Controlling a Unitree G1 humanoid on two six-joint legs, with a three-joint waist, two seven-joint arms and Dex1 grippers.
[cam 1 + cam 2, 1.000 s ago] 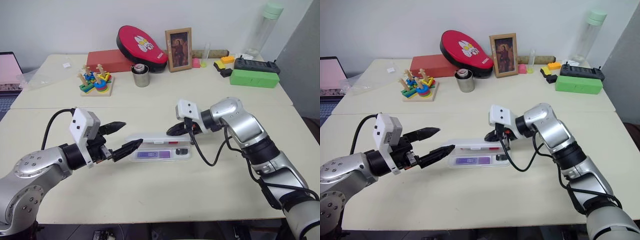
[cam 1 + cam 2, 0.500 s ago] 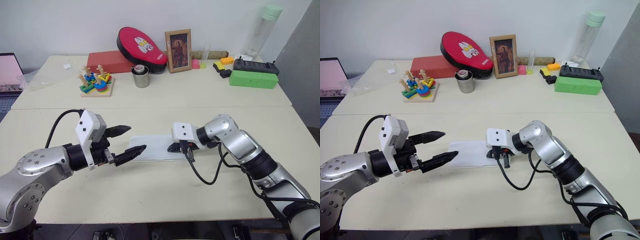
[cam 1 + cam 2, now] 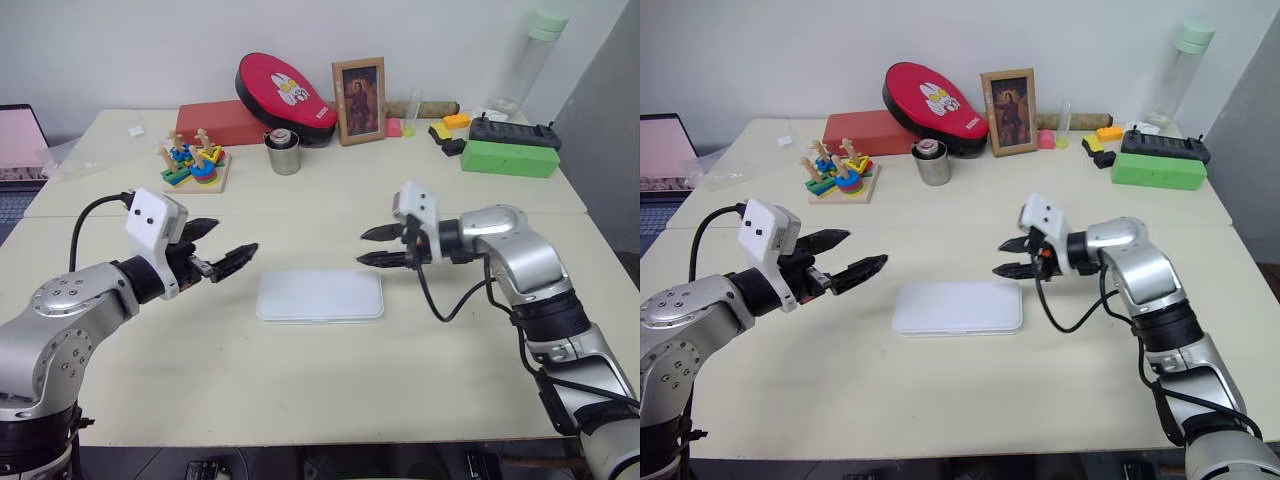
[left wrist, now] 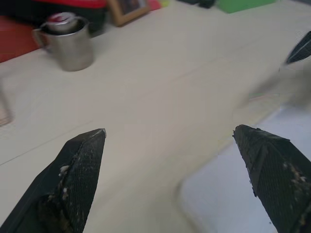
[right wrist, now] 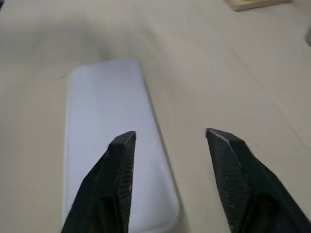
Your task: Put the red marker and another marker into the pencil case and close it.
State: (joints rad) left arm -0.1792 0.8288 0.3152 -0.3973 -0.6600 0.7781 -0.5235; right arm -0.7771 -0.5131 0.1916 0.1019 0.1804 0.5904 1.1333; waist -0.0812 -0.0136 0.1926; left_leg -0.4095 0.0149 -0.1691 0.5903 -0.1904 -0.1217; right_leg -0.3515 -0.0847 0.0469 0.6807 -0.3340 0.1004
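Note:
The pencil case (image 3: 320, 296) is a flat white box lying closed in the middle of the near table, also visible in the right wrist view (image 5: 107, 121). The red marker and the other marker are out of view. My left gripper (image 3: 235, 238) hovers open to the left of the case, apart from it, with nothing between its fingers. My right gripper (image 3: 360, 248) hangs open just above and behind the case's right end, pointing left, holding nothing.
Along the back stand a red oval case (image 3: 283, 90), a red box (image 3: 215, 122), a picture frame (image 3: 357, 100), a metal cup (image 3: 282, 152), a wooden stacking toy (image 3: 190, 165), a green box (image 3: 508, 157) and a bottle (image 3: 530, 55).
The case's lid came down and it now lies shut. My right gripper lifted off the lid, drew back to the right and opened. My left gripper pulled away to the left.

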